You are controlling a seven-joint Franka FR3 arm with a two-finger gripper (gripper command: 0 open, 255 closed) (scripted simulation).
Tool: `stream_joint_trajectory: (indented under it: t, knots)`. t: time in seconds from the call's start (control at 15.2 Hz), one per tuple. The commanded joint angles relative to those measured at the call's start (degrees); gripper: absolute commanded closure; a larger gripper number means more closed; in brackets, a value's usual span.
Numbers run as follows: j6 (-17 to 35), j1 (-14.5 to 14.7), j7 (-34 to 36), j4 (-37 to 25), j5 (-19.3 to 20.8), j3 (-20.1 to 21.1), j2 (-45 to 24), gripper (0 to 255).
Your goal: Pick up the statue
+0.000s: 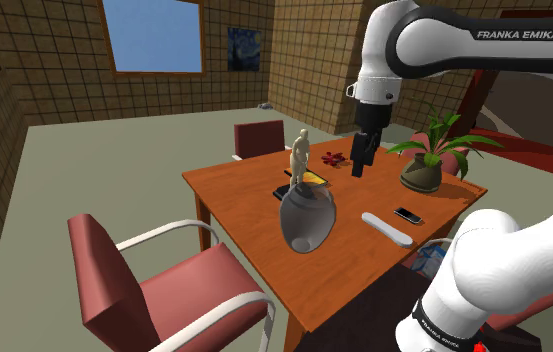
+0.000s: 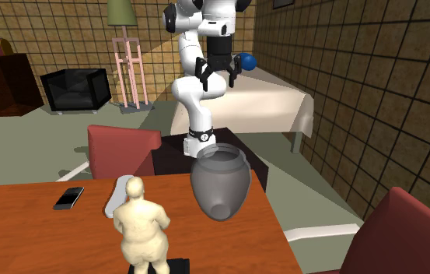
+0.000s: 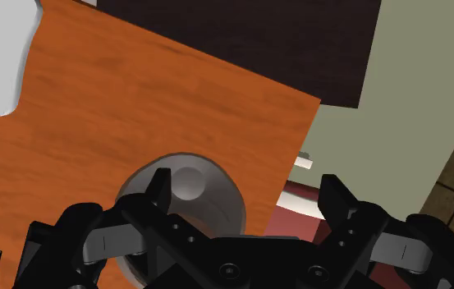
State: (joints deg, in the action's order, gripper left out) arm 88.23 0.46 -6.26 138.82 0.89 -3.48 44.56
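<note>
The pincer [image 1: 362, 160] hangs spread and empty above the table [image 1: 239, 195], just right of centre in the shoulder view. The pale statue [image 1: 301, 155] stands upright at mid-frame, to the left of the pincer and lower, well apart from it, on a dark slab that may be a book. In the second exterior view the statue fills the lower left foreground while the pincer sits at upper centre. In the wrist view the vase's mouth lies under the fingers [image 3: 161, 190]. On the table: one statue, one grey vase [image 1: 306, 215], one phone [image 1: 408, 215], one white oblong [image 1: 386, 228], one potted plant [image 1: 424, 165]; four red chairs [image 1: 154, 275] stand around it
</note>
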Motion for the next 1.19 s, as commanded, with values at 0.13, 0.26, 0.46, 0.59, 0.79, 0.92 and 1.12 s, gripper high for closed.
stream_joint_trajectory:
  t: [0.13, 0.26, 0.46, 0.59, 0.79, 0.92, 1.12]
  knots:
    - [2.13, -0.52, -1.27, -1.98, 1.07, -1.35, -3.89, 0]
    - [4.06, -0.98, -2.5, -4.23, 1.96, -2.65, -7.83, 0]
    - [6.58, -1.53, -4.33, -8.07, 2.93, -4.55, -13.81, 0]
    - [7.99, -1.84, -5.55, -10.95, 3.32, -5.78, -17.83, 0]
    - [9.68, -2.27, -7.42, -15.75, 3.53, -7.54, -23.92, 0]
    - [10.52, -2.57, -8.72, -19.27, 3.4, -8.65, -28.02, 0]
    - [11.33, -3.09, -10.73, -25.06, 2.82, -10.21, -34.26, 0]
